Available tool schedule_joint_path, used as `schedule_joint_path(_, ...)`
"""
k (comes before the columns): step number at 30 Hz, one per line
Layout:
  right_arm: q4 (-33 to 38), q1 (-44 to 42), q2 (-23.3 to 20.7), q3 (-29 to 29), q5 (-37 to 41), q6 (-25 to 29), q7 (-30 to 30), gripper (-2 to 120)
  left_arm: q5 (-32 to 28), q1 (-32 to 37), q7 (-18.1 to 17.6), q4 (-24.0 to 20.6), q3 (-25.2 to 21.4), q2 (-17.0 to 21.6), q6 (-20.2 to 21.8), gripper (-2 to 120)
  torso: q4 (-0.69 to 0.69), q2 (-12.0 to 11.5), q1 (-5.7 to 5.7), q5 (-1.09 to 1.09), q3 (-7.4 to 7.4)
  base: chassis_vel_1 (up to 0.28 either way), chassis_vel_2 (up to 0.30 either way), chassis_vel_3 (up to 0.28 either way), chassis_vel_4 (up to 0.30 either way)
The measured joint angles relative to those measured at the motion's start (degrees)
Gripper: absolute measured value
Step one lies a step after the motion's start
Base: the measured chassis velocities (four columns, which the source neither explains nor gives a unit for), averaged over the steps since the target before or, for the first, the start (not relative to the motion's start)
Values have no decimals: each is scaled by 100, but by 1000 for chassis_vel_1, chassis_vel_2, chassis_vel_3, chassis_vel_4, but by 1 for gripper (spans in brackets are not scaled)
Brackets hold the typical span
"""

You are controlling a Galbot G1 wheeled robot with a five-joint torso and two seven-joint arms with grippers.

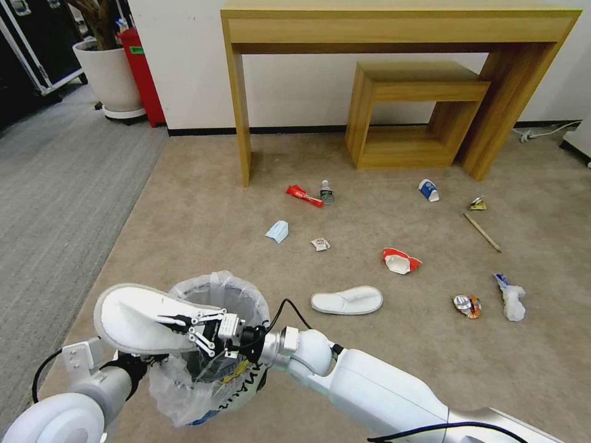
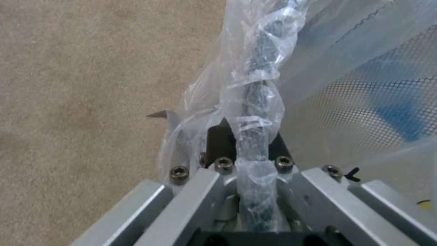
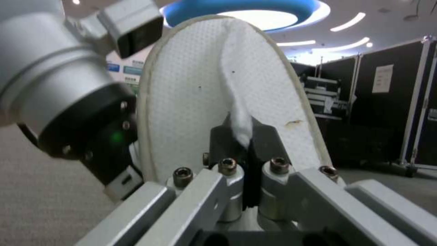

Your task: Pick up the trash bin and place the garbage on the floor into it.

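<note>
The trash bin (image 1: pixel 212 363), black mesh lined with a crinkled clear bag, hangs at the lower left. My left gripper (image 2: pixel 248 136) is shut on its bag-wrapped rim (image 2: pixel 255 85). My right gripper (image 1: pixel 184 323) is shut on the strap of a white slipper (image 1: pixel 138 320), holding it over the bin's left rim. In the right wrist view that slipper (image 3: pixel 191 95) stands on end between the fingers (image 3: pixel 268 140). More garbage lies on the beige floor (image 1: pixel 203 209): a second slipper (image 1: pixel 346 300), blue mask (image 1: pixel 277 231), red wrapper (image 1: pixel 303 195), small bottle (image 1: pixel 327 192), paper cup (image 1: pixel 429 189), crushed can (image 1: pixel 468 306), crumpled paper (image 1: pixel 511 298), wooden stick (image 1: pixel 482 232).
A tall wooden console table (image 1: pixel 400 24) stands against the far wall with a low wooden stool (image 1: pixel 412 117) under it. A white plant pot (image 1: pixel 111 74) and a red bin (image 1: pixel 141 67) sit at the far left. Grey ribbed carpet (image 1: pixel 55 184) borders the left side.
</note>
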Motion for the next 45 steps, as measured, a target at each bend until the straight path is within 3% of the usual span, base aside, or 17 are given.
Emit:
schedule_joint_path(7, -90, -18, -6, -16, -103, 15, 9, 10, -2, -3, 2, 16, -9, 3, 0, 0, 0, 0, 0, 1, 0, 0, 0, 0, 0)
schedule_joint_path(10, -133, -9, -44, -7, -146, 15, 7, 31, -1, -7, 10, 34, -10, -1, -1, 0, 0, 0, 0, 1, 0, 0, 0, 0, 0)
schedule_joint_path(22, -161, 18, -108, 100, -198, 39, 19, 67, 16, -44, 28, 108, -9, 1, -4, 0, 1, 0, 0, 1, 0, 0, 0, 0, 0)
schedule_joint_path(24, -150, 11, -162, 147, -218, 49, 0, 80, 23, -63, 30, 139, -9, 3, -4, 0, 1, 0, 0, 1, 0, 0, 0, 0, 0)
schedule_joint_path(29, -75, 9, -306, 204, -224, 59, -31, 96, 30, -83, 32, 170, -2, -6, -4, 0, 1, 0, 0, 1, 0, 0, 0, 0, 0)
schedule_joint_path(38, 84, 12, -525, 356, -187, 37, 44, 99, 44, -97, 34, 205, 5, -9, -4, 0, 1, 0, 0, 1, 0, 0, 0, 0, 0)
schedule_joint_path(45, 972, -236, -1183, 1076, 287, -733, 1004, 100, 130, -105, 46, 289, 41, -26, -4, 0, 0, 0, 0, 2, 0, 0, 0, 0, 0)
